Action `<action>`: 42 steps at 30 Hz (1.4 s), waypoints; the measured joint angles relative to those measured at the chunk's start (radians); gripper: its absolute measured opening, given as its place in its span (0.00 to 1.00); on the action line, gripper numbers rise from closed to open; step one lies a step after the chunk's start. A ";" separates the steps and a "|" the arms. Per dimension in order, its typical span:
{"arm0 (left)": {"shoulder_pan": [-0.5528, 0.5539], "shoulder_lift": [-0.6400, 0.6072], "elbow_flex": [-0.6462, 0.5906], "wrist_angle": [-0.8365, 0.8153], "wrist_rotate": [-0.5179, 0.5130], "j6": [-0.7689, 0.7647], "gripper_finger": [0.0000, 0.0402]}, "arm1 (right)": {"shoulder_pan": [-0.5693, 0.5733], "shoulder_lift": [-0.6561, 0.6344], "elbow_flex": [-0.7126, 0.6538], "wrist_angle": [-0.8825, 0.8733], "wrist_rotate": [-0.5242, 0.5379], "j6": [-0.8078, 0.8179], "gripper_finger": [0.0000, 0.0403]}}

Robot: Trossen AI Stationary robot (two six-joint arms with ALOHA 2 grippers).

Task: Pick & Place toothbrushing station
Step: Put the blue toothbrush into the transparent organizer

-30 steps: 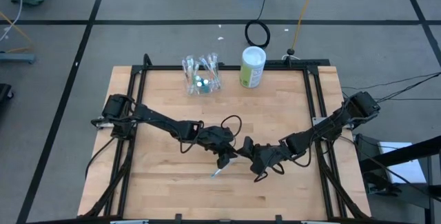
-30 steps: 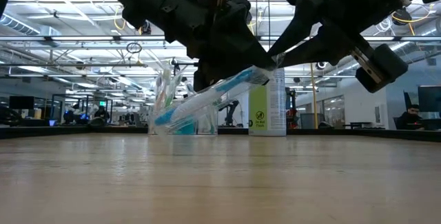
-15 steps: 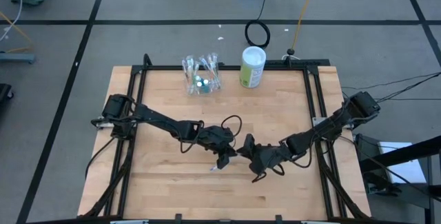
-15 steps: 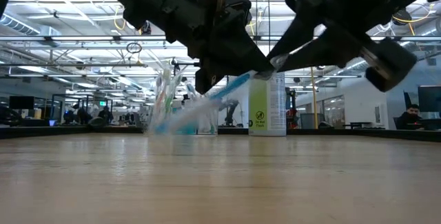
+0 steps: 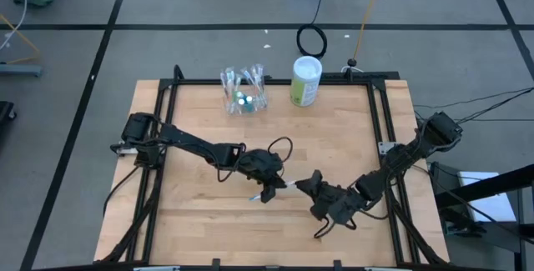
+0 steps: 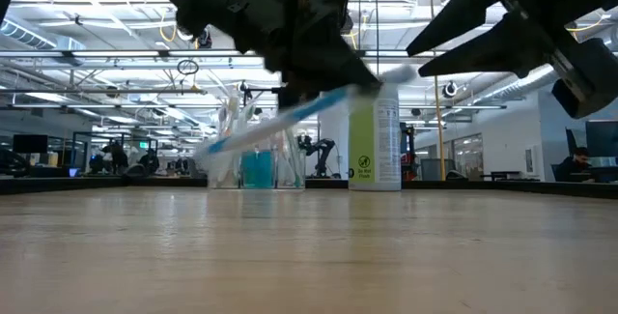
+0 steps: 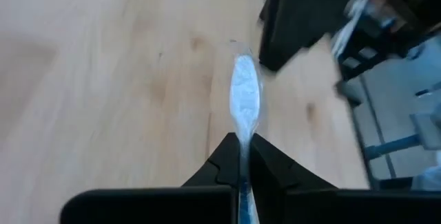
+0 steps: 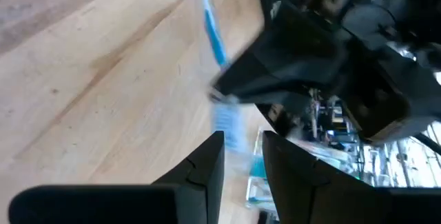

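Note:
My left gripper (image 5: 269, 186) is at mid table, shut on a slim wrapped blue-and-white toothbrush (image 6: 280, 121), which is lifted off the wood. My right gripper (image 5: 311, 186) is open and empty, just right of it and apart from the toothbrush's upper end. The clear cup-like holder (image 5: 242, 97) stands on its base at the far side of the table, with several pastel toothbrushes and blue tubes in it; it also shows in the low view (image 6: 253, 164). My left gripper pinches the toothbrush's handle (image 7: 242, 156) between its two fingers, nearer the end that points right. The fingers come from above, slanting down. The toothbrush is lifted clear and tilted, its blue end (image 6: 214, 146) lower and toward the table's left, its wrapped end (image 7: 245, 100) sticking out past the fingertips.
A taller white-and-green canister (image 5: 305, 81) stands right of the holder at the far edge. A black frame (image 5: 380, 129) runs round the wooden table top (image 5: 200, 221). Bare wood lies between the grippers and the holder.
My right gripper has drawn back from the toothbrush's upper end, toward the table's right and near edges. The toothbrush stays in my left gripper; its low blue end has risen, so it hangs less steeply and higher above the wood.

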 joint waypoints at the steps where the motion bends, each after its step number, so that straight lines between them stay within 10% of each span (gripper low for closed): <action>1: 0.010 -0.011 0.000 0.014 0.011 0.020 0.02 | 0.003 0.000 0.000 0.002 0.019 0.000 0.24; 13: 0.211 -0.207 0.001 0.225 -0.510 0.487 0.02 | -0.185 -0.035 0.000 0.080 0.254 -0.105 0.23; 21: 0.388 -0.167 -0.008 0.497 -0.568 0.578 0.02 | -0.287 -0.080 -0.001 0.004 0.225 0.191 0.22; 36: 0.600 -0.001 -0.010 0.635 -0.508 0.626 0.01 | -0.314 -0.079 -0.001 -0.308 -0.592 0.446 0.21; 42: 0.613 0.071 -0.010 0.698 -0.493 0.638 0.01 | -0.329 -0.080 -0.001 -0.324 -0.627 0.447 0.21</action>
